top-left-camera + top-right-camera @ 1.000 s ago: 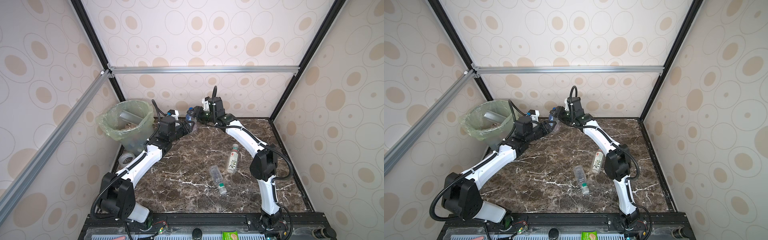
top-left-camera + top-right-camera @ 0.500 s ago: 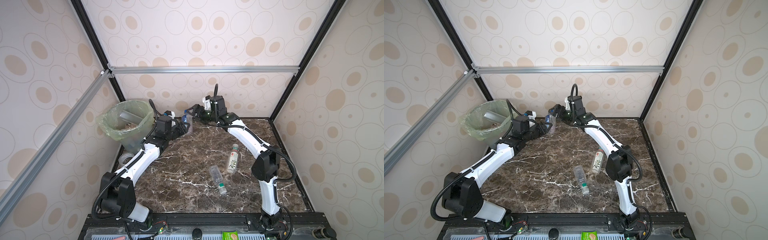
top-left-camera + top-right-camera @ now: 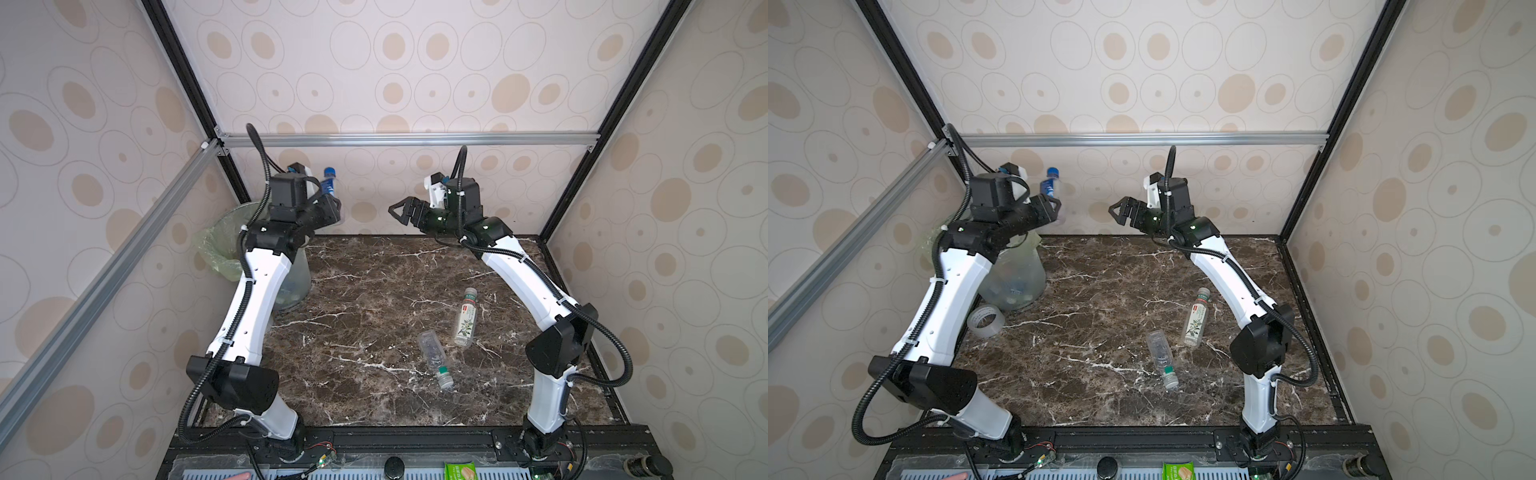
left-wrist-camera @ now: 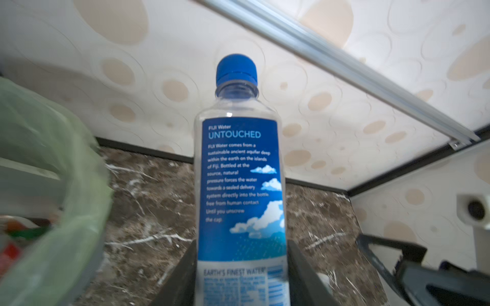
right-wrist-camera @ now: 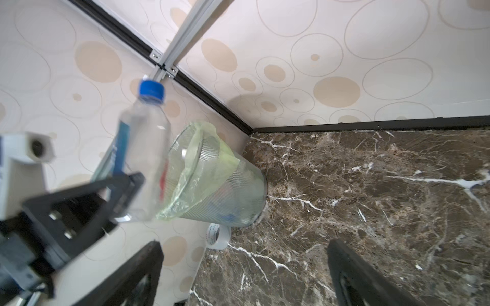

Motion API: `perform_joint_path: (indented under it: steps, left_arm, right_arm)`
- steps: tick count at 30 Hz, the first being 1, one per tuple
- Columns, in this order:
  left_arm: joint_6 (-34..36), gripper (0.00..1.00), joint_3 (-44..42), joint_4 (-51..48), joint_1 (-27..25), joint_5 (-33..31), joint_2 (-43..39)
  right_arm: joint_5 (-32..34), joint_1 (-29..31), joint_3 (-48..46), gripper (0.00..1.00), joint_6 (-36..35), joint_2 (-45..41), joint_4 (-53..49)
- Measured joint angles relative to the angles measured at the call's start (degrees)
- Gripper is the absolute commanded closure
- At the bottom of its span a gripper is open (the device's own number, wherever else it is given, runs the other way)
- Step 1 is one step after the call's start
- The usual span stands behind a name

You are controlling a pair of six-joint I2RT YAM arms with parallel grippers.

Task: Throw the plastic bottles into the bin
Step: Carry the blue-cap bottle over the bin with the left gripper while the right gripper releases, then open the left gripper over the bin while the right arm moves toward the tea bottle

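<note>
- The bin (image 3: 212, 247), a see-through basket with a pale green bag folded over its rim, is standing at about 10 o'clock on the dark marble counter (image 3: 365, 291), in the back left corner. Bottles are already showing through its wall.
- A clear tape roll (image 3: 985, 320) is lying on the counter just beside the bin, at the bin's 7 o'clock. It is no part of the job.
- The left arm (image 3: 259, 291) is reaching up beside the bin. The left jaws are clenching the base of a blue-labelled bottle (image 3: 328, 185) with a blue cap, holding it upright with the cap pointing to 12 o'clock.
- This bottle is hanging in the air above the counter, near the bin's 2 o'clock and higher than its rim, but seemingly not yet over the opening.
- A second ago both arms were meeting low at the back of the counter, at 12 o'clock, with this bottle between them. Now the left arm is lifting it alone, so the handover looks finished.
- The right arm (image 3: 519, 274) is pulling back towards 1 o'clock. The right jaws, partly closed a second ago, are now spread wide and holding nothing.
- Two more bottles are lying on the counter at about 4 o'clock: a clear crushed bottle (image 3: 432, 359) with a green cap, and just to its right a white-labelled bottle (image 3: 466, 319).
- Judging from this, the next step is likely carrying the held bottle over the rim and letting go; the two lying bottles are still waiting.
</note>
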Motion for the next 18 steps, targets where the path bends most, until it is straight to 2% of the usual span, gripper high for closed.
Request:
perform_joint_path:
  steps: [6,9,15,18]
  left_arm:
    - [2.19,0.54,5.07,-6.21,6.99,-7.52,0.79]
    - [2.6,0.54,6.49,-6.29,7.56,-10.88,0.44]
    - [3.61,0.54,16.24,-6.08,7.76,-14.23,0.44]
    - [3.8,0.54,16.59,-5.01,8.9,-14.99,-0.81]
  right_arm:
    - [0.85,5.18,4.2,0.0,-7.72,0.79,-5.7]
    - [0.57,6.75,4.5,0.0,-9.2,0.81,-6.32]
    - [0.59,6.54,3.67,0.0,-10.29,0.94,-6.75]
    - [0.61,6.34,3.23,0.0,-10.84,0.94,-6.75]
